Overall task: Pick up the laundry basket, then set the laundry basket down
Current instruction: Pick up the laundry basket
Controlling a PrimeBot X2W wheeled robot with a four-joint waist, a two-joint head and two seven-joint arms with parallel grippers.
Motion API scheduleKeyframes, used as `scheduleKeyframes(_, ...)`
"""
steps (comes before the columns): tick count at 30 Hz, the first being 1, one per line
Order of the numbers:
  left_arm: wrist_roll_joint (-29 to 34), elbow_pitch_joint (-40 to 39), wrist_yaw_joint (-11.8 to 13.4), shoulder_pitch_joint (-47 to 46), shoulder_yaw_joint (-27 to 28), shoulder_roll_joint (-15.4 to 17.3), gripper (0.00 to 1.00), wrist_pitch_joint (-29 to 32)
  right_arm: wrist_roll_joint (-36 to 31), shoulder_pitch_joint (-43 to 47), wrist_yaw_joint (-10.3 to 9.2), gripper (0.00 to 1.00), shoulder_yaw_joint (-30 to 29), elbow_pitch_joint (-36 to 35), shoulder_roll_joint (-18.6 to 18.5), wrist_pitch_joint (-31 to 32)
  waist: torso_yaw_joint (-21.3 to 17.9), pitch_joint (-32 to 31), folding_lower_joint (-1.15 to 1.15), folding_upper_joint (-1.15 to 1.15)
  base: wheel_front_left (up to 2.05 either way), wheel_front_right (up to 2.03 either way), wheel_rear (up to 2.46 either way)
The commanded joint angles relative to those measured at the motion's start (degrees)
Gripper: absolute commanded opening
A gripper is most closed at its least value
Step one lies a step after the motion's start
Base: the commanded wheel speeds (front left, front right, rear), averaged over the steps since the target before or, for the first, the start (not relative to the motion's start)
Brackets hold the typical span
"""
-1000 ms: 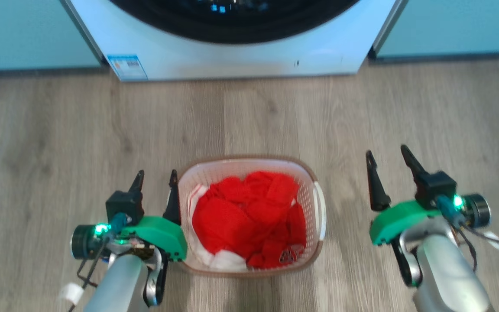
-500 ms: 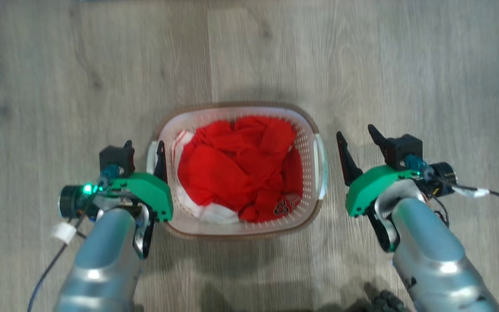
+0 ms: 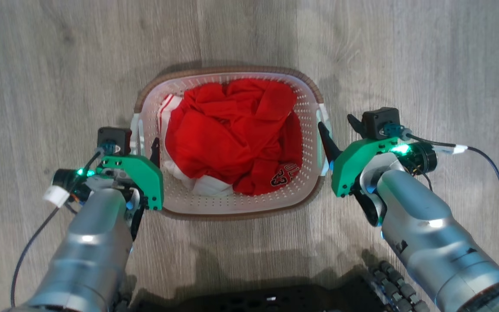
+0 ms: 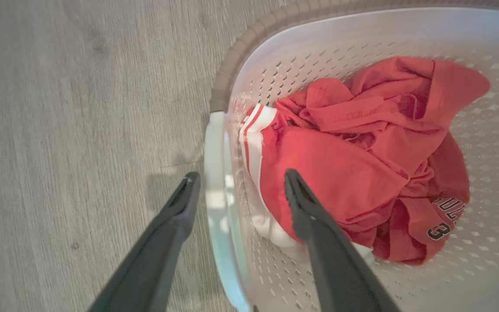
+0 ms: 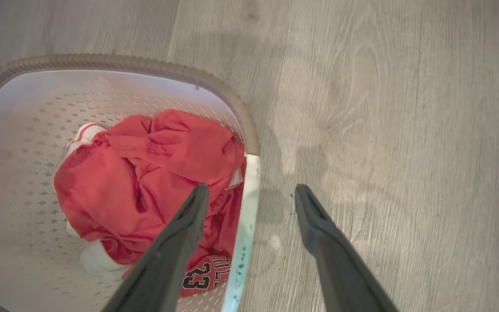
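The laundry basket (image 3: 232, 70) stands on the wood floor, white and perforated with a brown rim, holding red and white clothing (image 3: 232, 130). My left gripper (image 3: 139, 143) is open and straddles the white left handle (image 4: 215, 173), one finger outside the basket and one inside over the clothing. My right gripper (image 3: 339, 128) is open and straddles the white right handle (image 5: 249, 195) in the same way. In the left wrist view the left gripper (image 4: 241, 177) has the handle between its fingers without pinching it. The right gripper (image 5: 251, 188) in the right wrist view stands likewise.
Grey-brown wood floor (image 3: 427, 65) lies all around the basket. My dark base (image 3: 254, 299) shows at the bottom edge of the head view. A black cable (image 3: 492, 173) trails from the right wrist.
The head camera has tilted down, so the washer has left the view. The right gripper has closed in on the basket's right handle; the left gripper has settled over the left handle.
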Motion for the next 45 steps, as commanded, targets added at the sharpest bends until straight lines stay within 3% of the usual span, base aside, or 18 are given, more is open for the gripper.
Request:
scheduleKeyframes(1, 0.38, 0.87, -0.25, -0.01, 0.55, 1.19, 1.0, -0.25, 0.91, 1.17, 0.41, 1.0, 1.91, 0.38, 0.57, -0.02, 0.13, 0.96, 0.0, 0.0, 0.0, 0.0, 0.0)
scheduleKeyframes(25, 0.71, 4.34, -2.23, -7.85, -4.15, 1.35, 1.0, 8.42, 12.9, -7.75, 0.41, 1.0, 12.69, 6.91, 0.57, 5.44, 1.57, 9.17, 0.0, 0.0, 0.0, 0.0, 0.0)
scheduleKeyframes(45, -0.64, 4.38, -2.32, -9.21, -6.72, 1.21, 1.0, 9.25, 21.83, -9.45, 0.41, 1.0, 16.6, 8.72, 0.57, 7.24, 2.25, 11.61, 0.0, 0.0, 0.0, 0.0, 0.0)
